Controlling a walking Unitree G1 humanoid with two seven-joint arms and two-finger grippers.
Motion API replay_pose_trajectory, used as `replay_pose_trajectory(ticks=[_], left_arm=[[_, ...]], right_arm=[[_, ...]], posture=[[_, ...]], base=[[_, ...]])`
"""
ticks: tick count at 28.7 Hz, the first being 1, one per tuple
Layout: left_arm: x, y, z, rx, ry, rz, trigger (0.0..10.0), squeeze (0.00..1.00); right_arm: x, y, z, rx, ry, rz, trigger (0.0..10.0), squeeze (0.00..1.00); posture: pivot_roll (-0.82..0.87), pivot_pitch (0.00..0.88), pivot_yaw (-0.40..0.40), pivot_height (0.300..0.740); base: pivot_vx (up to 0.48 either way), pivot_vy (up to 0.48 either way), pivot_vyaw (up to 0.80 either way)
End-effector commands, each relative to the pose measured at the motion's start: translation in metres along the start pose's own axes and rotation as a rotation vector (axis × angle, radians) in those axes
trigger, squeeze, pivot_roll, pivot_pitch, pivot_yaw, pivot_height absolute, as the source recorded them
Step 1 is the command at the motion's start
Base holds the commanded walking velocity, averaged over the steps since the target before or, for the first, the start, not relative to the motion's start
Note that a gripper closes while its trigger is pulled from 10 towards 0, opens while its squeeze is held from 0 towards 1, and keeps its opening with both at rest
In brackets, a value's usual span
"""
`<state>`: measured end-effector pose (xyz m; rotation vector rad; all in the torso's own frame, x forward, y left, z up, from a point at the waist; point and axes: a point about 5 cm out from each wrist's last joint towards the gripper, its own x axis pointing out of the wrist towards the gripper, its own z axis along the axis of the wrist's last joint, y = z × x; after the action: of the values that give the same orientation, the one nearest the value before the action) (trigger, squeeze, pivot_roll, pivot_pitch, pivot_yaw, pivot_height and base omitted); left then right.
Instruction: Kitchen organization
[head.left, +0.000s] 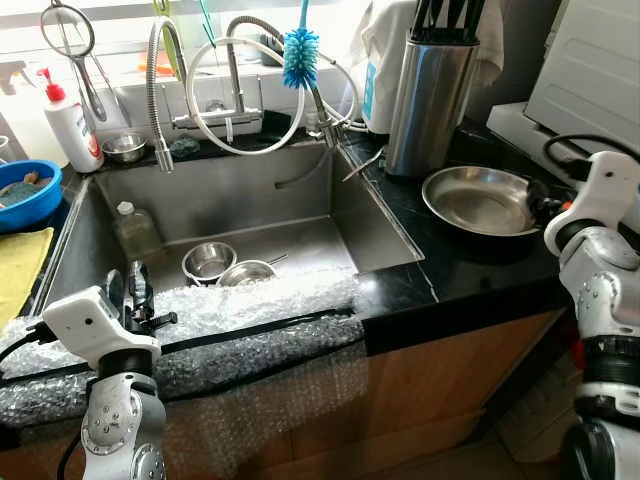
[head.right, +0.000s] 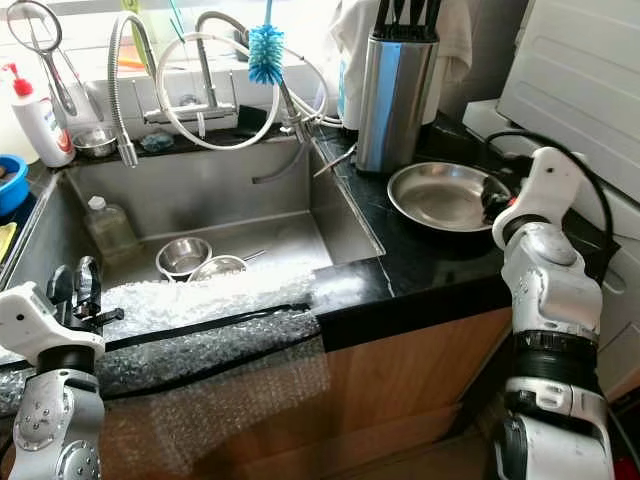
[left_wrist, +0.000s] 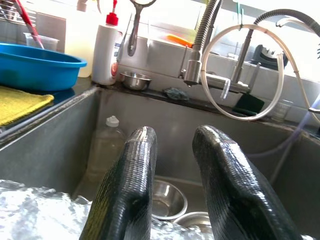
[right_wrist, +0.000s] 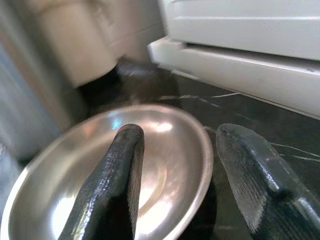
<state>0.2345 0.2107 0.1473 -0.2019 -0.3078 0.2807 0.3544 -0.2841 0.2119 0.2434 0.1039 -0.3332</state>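
A shallow steel plate (head.left: 478, 198) lies on the black counter right of the sink. My right gripper (right_wrist: 182, 132) is open at the plate's right rim (right_wrist: 202, 165), one finger over the inside and the other outside it. Whether a finger touches the rim I cannot tell. Two small steel bowls (head.left: 208, 260) (head.left: 246, 272) sit on the floor of the sink (head.left: 250, 195), beside a clear plastic bottle (head.left: 135, 232). My left gripper (head.left: 135, 292) hovers open over the sink's front edge, holding nothing.
Bubble wrap (head.left: 250, 330) covers the sink's front edge. A steel knife block (head.left: 428, 95) stands behind the plate, and a white appliance (head.left: 590, 70) at the far right. A blue basin (head.left: 25, 192), yellow cloth (head.left: 18, 262) and soap bottle (head.left: 70, 125) are left of the sink.
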Motion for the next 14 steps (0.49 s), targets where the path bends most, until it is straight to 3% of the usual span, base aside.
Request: replay_pose_trajectory(ticks=[1, 10, 14], left_arm=[[-0.001, -0.001, 0.001, 0.007, 0.0, -0.004, 10.0, 0.0], [-0.002, -0.002, 0.0, 0.008, 0.003, -0.004, 10.0, 0.0], [-0.003, -0.003, 0.0, 0.005, 0.006, -0.008, 10.0, 0.0]], right_arm=[[0.002, 0.003, 0.004, 0.049, -0.005, -0.003, 10.0, 0.0], [0.01, 0.005, -0.002, 0.073, 0.044, -0.016, 10.0, 0.0], [0.013, 0.003, -0.008, 0.165, 0.086, -0.036, 10.0, 0.0]], posture=[[0.0, 0.0, -0.004, 0.74], [0.01, 0.0, -0.011, 0.74], [0.01, 0.0, -0.013, 0.74]], base=[[0.0, 0.0, 0.0], [0.0, 0.0, 0.0], [0.0, 0.0, 0.0]])
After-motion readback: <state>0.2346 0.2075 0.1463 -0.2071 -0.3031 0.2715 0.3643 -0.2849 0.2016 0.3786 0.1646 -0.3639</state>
